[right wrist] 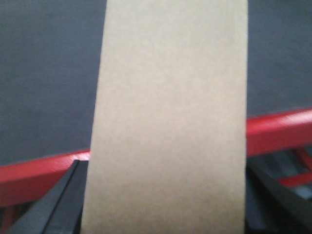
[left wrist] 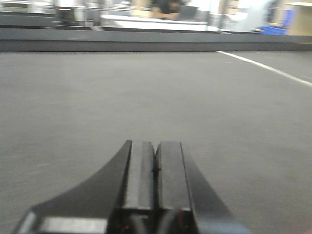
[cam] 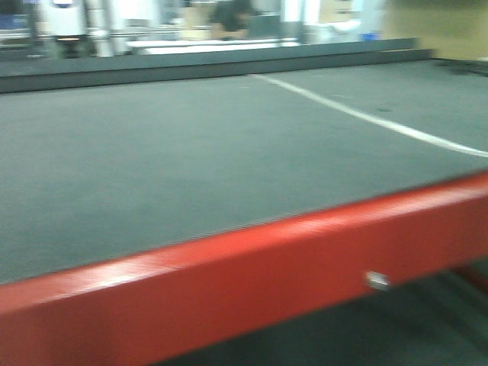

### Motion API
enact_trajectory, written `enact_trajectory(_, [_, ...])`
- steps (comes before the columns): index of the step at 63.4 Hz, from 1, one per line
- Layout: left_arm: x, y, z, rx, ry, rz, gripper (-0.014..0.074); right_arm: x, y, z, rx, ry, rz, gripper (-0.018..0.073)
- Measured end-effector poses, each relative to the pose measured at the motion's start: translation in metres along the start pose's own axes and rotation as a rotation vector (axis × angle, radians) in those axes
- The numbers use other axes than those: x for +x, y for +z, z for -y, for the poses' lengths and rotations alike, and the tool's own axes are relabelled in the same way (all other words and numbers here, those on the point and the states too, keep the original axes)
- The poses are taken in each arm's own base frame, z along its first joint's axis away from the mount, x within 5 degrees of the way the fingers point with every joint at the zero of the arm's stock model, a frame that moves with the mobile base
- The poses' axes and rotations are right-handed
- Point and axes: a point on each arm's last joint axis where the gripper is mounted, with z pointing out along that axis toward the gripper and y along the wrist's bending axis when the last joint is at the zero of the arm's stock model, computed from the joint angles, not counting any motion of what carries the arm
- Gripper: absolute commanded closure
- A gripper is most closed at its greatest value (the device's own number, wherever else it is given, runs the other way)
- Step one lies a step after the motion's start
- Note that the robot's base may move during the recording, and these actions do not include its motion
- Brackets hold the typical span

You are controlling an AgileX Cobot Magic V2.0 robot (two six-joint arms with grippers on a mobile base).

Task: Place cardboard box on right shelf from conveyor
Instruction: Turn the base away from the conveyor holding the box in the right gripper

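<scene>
Pinching the box (right wrist: 170,117), the right gripper (right wrist: 165,170) holds it above the conveyor's (right wrist: 48,73) red edge (right wrist: 278,131). With fingers (left wrist: 141,165) pressed together, the left gripper (left wrist: 156,146) hangs low over the conveyor, a white line (left wrist: 263,66) beyond it.

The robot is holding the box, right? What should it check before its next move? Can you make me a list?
1. Cardboard box held by the right gripper: ok, the jaws sit against both of its sides.
2. Box lifted clear of the conveyor and its red edge: cannot tell, the box hides what is under it.
3. Left gripper out of the way: ok, its jaws are shut and empty, over bare belt.
4. Right shelf in sight: not ok, no view shows it.
5. Front view sharp: not ok, it is blurred.
</scene>
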Motion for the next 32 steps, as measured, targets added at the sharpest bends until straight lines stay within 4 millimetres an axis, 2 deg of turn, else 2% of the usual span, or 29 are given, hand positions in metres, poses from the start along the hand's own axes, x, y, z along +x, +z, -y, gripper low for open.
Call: enact_trajectory(32, [0.0,0.0,0.0,0.0,0.0,0.0,0.0715,0.0,0.0,0.0,0.0,0.0,0.0,0.0364])
